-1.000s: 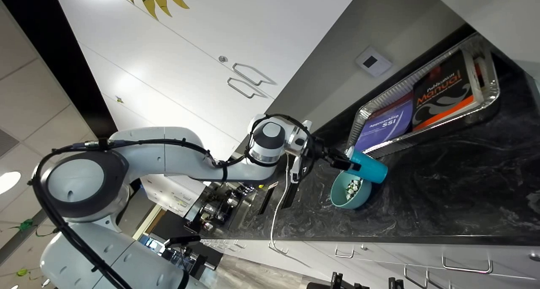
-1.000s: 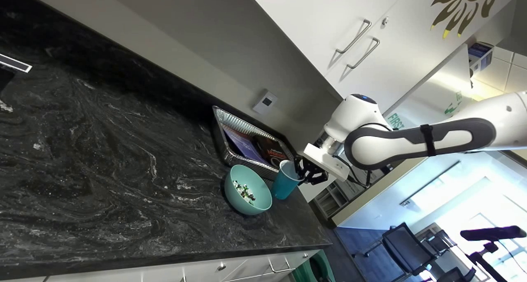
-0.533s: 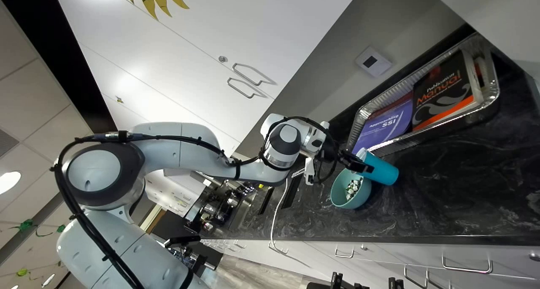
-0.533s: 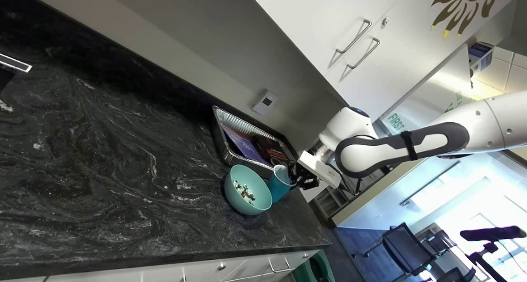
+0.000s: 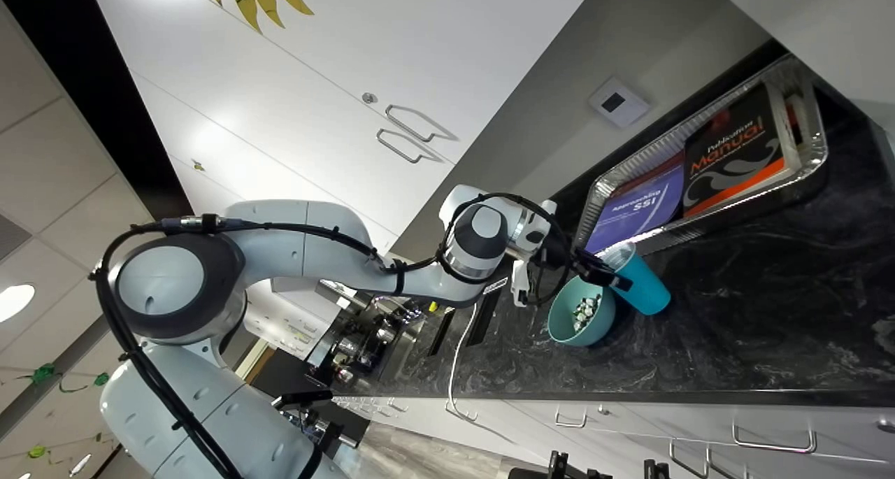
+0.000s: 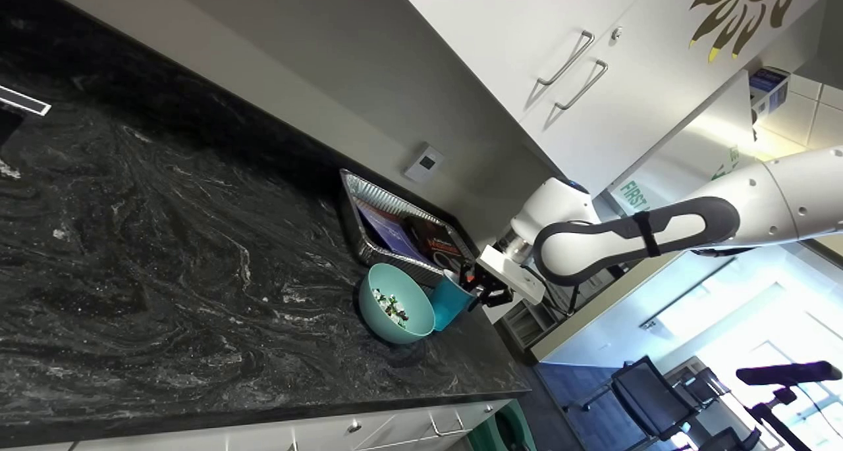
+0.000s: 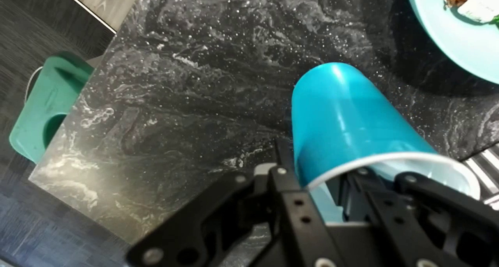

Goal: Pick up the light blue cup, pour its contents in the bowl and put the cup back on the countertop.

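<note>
The light blue cup [image 5: 648,291] stands beside the bowl on the countertop [image 5: 755,290], leaning as seen in both exterior views [image 6: 450,304]. Its base appears to rest on the stone in the wrist view [image 7: 347,107]. My gripper [image 7: 316,167] is open at the cup's rim. One finger lies along the outer wall and the other reaches inside the rim, with a gap between them; the inner fingertip is hidden. The teal-green bowl [image 5: 596,331] holds small white, green and brown pieces, also seen in an exterior view [image 6: 379,316]. The visible cup interior shows no contents.
A metal-rimmed tray [image 5: 654,245] with books stands close behind the cup and bowl, against the wall. The countertop's end edge is near the cup, with a green bin [image 7: 46,103] on the floor below. Cabinets hang above.
The cup has moved slightly away from the bowl and swung to a steeper stance. My arm has moved along with it, toward the countertop's end.
</note>
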{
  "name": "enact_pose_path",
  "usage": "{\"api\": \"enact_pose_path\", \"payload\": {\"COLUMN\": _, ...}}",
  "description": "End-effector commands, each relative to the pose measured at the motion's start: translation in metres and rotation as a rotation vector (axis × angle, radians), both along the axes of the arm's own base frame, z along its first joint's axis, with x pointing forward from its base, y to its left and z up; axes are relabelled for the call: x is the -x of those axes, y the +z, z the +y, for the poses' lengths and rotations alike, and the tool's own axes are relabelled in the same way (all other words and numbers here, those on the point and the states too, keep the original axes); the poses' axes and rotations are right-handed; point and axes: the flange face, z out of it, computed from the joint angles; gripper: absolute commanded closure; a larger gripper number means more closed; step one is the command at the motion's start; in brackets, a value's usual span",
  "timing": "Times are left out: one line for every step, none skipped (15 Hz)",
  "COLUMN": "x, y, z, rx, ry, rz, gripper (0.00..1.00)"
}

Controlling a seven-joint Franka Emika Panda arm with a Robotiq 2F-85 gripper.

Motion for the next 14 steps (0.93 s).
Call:
{"api": "enact_pose_path", "payload": {"x": 0.011, "y": 0.019, "z": 0.000, "rx": 0.020, "ry": 0.010, "rz": -0.039, "gripper": 0.40}}
{"api": "enact_pose_path", "payload": {"x": 0.017, "y": 0.027, "z": 0.001, "rx": 0.030, "ry": 0.016, "rz": -0.057, "gripper": 0.34}}
{"api": "enact_pose_path", "payload": {"x": 0.024, "y": 0.036, "z": 0.002, "rx": 0.050, "ry": 0.024, "rz": -0.067, "gripper": 0.25}}
{"api": "enact_pose_path", "payload": {"x": 0.030, "y": 0.044, "z": 0.003, "rx": 0.066, "ry": 0.033, "rz": -0.080, "gripper": 0.19}}
{"api": "enact_pose_path", "payload": {"x": 0.040, "y": 0.053, "z": 0.005, "rx": 0.081, "ry": 0.042, "rz": -0.096, "gripper": 0.12}}
{"api": "enact_pose_path", "payload": {"x": 0.049, "y": 0.061, "z": 0.007, "rx": 0.101, "ry": 0.043, "rz": -0.104, "gripper": 0.03}}
{"api": "enact_pose_path", "payload": {"x": 0.059, "y": 0.070, "z": 0.010, "rx": 0.127, "ry": 0.051, "rz": -0.111, "gripper": 0.00}}
{"api": "enact_pose_path", "payload": {"x": 0.070, "y": 0.077, "z": 0.013, "rx": 0.143, "ry": 0.059, "rz": -0.119, "gripper": 0.00}}
{"api": "enact_pose_path", "payload": {"x": 0.081, "y": 0.085, "z": 0.016, "rx": 0.163, "ry": 0.067, "rz": -0.132, "gripper": 0.00}}
{"api": "enact_pose_path", "payload": {"x": 0.090, "y": 0.091, "z": 0.020, "rx": 0.171, "ry": 0.087, "rz": -0.142, "gripper": 0.00}}
{"api": "enact_pose_path", "payload": {"x": 0.097, "y": 0.097, "z": 0.024, "rx": 0.182, "ry": 0.103, "rz": -0.152, "gripper": 0.00}}
{"api": "enact_pose_path", "payload": {"x": 0.105, "y": 0.103, "z": 0.027, "rx": 0.186, "ry": 0.117, "rz": -0.163, "gripper": 0.00}}
{"api": "enact_pose_path", "payload": {"x": 0.111, "y": 0.108, "z": 0.031, "rx": 0.193, "ry": 0.123, "rz": -0.172, "gripper": 0.00}}
{"api": "enact_pose_path", "payload": {"x": 0.116, "y": 0.112, "z": 0.034, "rx": 0.194, "ry": 0.130, "rz": -0.183, "gripper": 0.00}}
